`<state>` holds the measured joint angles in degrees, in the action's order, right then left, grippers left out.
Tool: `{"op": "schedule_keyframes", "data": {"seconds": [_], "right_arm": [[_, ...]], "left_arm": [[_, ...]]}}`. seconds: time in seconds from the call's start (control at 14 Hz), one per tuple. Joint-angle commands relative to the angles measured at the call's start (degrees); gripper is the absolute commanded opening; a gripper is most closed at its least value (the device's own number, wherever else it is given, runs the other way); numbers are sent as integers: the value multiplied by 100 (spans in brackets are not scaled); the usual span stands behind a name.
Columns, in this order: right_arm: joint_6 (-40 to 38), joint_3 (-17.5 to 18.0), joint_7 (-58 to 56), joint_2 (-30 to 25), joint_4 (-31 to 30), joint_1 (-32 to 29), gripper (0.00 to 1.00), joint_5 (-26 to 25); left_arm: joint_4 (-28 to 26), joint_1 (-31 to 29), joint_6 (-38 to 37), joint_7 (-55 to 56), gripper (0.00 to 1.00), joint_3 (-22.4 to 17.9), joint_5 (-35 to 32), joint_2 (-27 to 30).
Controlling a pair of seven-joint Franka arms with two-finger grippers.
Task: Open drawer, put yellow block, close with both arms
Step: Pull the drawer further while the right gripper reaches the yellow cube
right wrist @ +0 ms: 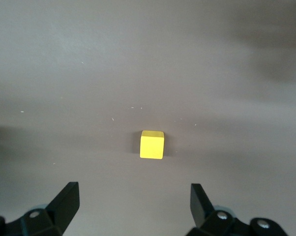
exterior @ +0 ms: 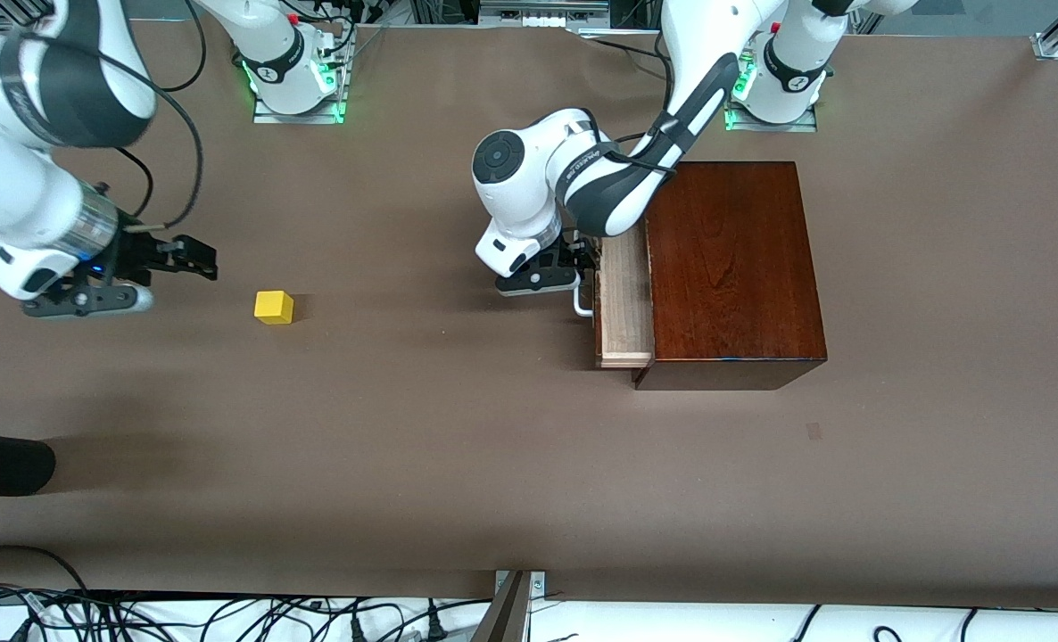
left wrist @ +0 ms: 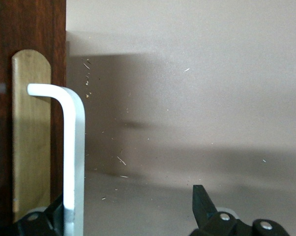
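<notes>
left claw: spread wide around white handle, gripping nothing
right claw: wide open, empty, up beside yellow block
drawer: slid partly out of wooden box
counter: brown

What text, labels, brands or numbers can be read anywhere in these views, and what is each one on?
None can be read for certain.
Left arm: a line of white lettering on the dark band near the wrist, too small to read.
Robot bases: a round mark on each dark collar, not legible.
Drawer, its white handle, the yellow block and the table: no writing.
Left gripper and right gripper: no legible marks.
</notes>
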<state>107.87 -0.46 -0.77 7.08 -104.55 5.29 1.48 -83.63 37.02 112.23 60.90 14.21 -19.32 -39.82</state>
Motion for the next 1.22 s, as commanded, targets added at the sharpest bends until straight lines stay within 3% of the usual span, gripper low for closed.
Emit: {"op": "schedule_keyframes", "data": {"seconds": [0.0, 0.64, 0.79, 1.15], "right_arm": [[803, 116, 68, -181, -802, -72, 100, 19], [2387, 116, 147, 408, -1761, -54, 100, 89], [2563, 116, 183, 496, -1893, -54, 100, 89], [3204, 55, 95, 698, -2218, -89, 100, 89]], "left_arm": [[453, 279, 159, 423, 100, 187, 165, -298], [471, 209, 98, 431, 100, 205, 227, -79], [479, 209, -392, 370, 100, 213, 227, 18], [1261, 113, -1720, 11, 100, 240, 515, 368]]}}
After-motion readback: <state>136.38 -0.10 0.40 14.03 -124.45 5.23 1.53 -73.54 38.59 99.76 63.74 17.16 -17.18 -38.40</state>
